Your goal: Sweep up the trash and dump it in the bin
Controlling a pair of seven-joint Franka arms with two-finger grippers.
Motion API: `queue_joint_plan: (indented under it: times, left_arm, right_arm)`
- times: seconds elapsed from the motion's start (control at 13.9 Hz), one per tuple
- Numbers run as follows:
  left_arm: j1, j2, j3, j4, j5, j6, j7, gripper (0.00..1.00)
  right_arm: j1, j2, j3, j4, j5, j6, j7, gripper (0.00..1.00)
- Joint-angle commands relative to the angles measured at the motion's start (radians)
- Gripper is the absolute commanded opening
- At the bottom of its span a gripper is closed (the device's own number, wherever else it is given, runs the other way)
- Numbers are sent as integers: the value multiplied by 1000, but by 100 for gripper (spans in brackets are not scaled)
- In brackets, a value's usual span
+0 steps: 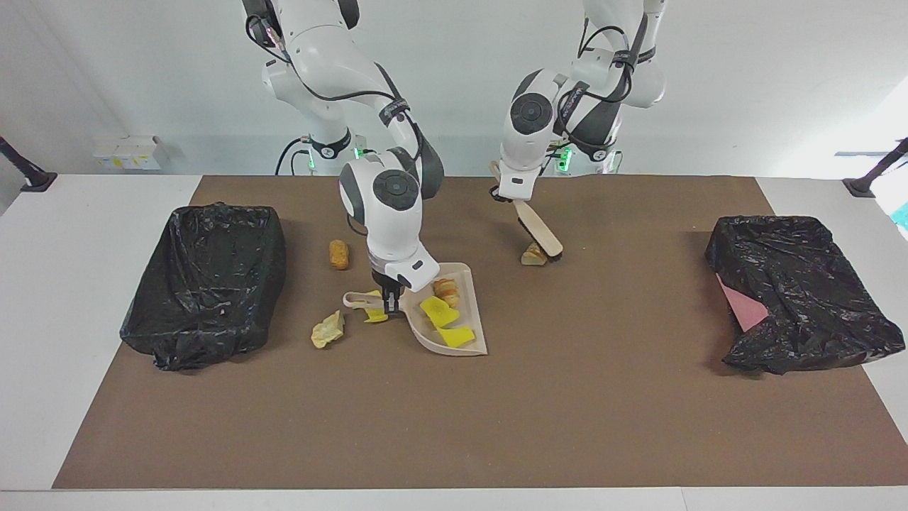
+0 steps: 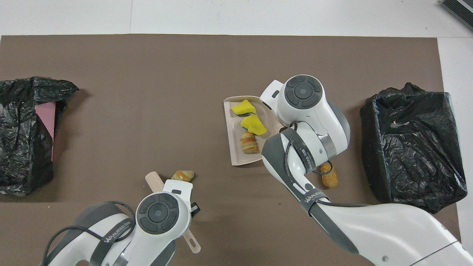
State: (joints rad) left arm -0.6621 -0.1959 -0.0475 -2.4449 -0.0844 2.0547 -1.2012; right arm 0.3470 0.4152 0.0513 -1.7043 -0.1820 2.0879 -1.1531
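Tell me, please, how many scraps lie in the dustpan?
3: a bread lump nearest the robots, a middle sponge chunk, a farthest sponge chunk. The right arm may hide more.
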Motion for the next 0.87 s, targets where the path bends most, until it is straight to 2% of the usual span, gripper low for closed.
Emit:
queue_joint_plan:
  times: [0.0,0.14,0.29,0.58,0.65,0.79]
  left_arm:
    - [4,108,2,85,8,61,70,0]
    - [4,188,2,171,3,79,132,0]
    - [6,237,0,245,-20,84,223,0]
    - [-1,341,-3,302,-58,174,533,0]
    - [-8,372,-6,341,-76,182,593,0]
    - [-11,406,-8,409,-164,186,751,0]
  right_arm:
    - [-16,2,7,-9,-7,31,-23,0]
    - [-16,2,7,-11,-7,31,-23,0]
    - [-16,2,7,-11,-7,31,-23,0]
    - [-16,2,7,-11,-7,32,-23,0]
    - [-16,2,7,-11,-7,32,-22,0]
    - [-16,2,7,-11,-5,37,-22,0]
